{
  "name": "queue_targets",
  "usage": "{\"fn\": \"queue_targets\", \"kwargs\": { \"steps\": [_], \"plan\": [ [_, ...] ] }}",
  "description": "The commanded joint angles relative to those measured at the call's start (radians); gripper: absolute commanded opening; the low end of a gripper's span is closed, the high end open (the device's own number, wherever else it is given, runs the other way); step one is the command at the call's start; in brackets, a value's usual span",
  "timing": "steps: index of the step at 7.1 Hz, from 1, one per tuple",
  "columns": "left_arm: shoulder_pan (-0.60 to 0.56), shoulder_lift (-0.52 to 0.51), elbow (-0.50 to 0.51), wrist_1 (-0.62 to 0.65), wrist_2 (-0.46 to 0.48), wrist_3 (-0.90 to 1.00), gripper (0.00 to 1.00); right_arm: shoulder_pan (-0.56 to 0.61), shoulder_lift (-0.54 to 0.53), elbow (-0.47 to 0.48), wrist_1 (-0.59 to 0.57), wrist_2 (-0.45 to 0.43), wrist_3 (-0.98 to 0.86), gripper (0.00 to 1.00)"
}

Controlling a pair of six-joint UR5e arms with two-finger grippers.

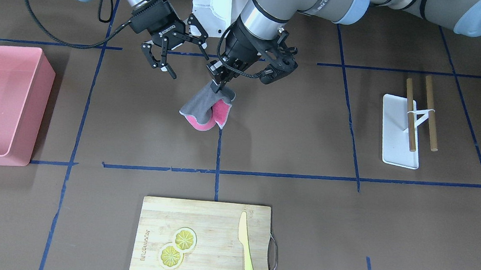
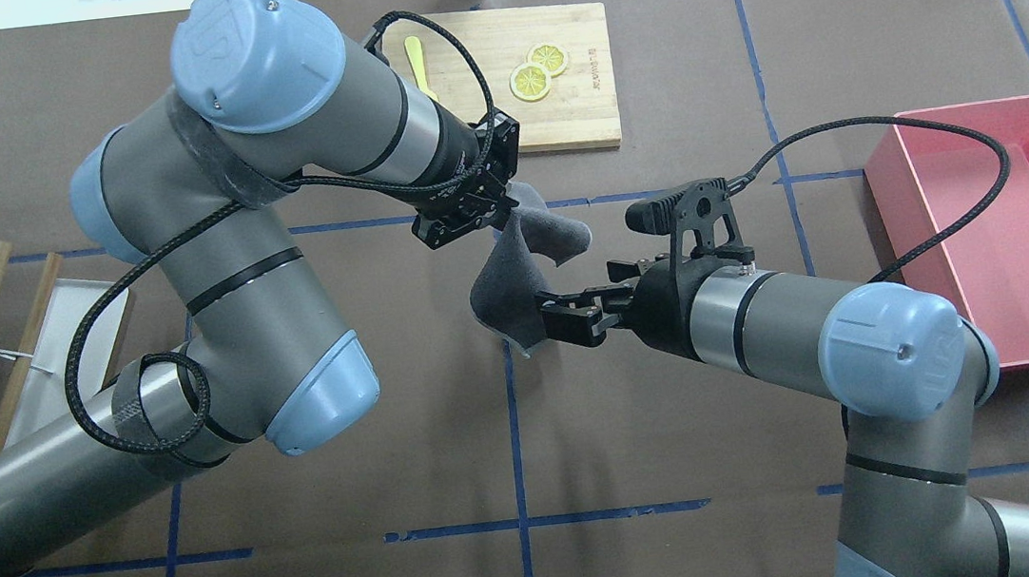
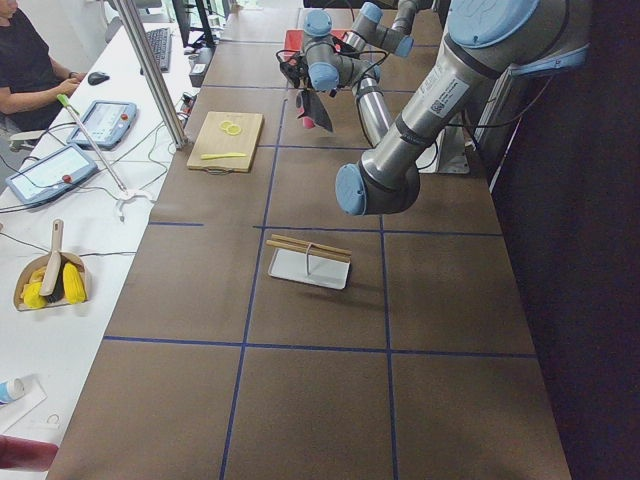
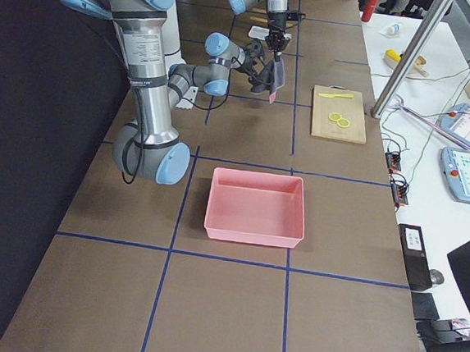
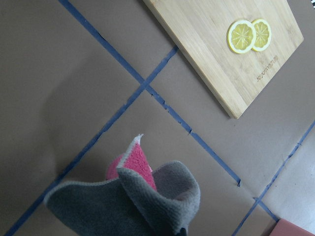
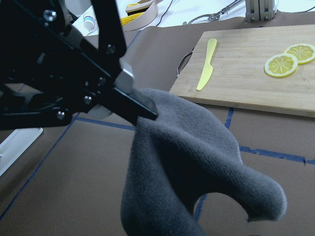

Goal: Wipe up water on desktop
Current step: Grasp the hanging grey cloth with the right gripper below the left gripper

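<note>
left tool (image 1: 218, 86) pinching cloth (image 1: 200, 106), right tool (image 1: 189, 66) spread

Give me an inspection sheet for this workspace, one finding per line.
Surface: brown desktop with blue tape grid; no water seen.
Job's things: grey and pink cloth, hanging pinched from the left gripper.
Clutter: pink bin; cutting board with two lemon slices and a yellow knife; white rack with two wooden rods.
Grippers: left gripper shut on the cloth; right gripper open beside it.
Cables: black cable looped along each arm.
Surroundings: seated operator at a side bench.
</note>
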Motion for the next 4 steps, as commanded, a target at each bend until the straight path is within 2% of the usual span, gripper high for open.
{"fn": "queue_targets", "kwargs": {
  "steps": [1, 4],
  "plan": [
    [0.022, -0.005, -0.009, 0.002, 0.003, -0.017, 0.0, -0.033, 0.012, -0.004, -0.002, -0.117, -0.068, 0.96],
    [0.039, 0.002, -0.015, 0.003, 0.001, -0.017, 0.0, -0.084, 0.015, -0.009, -0.005, -0.24, -0.104, 0.96]
  ]
}}
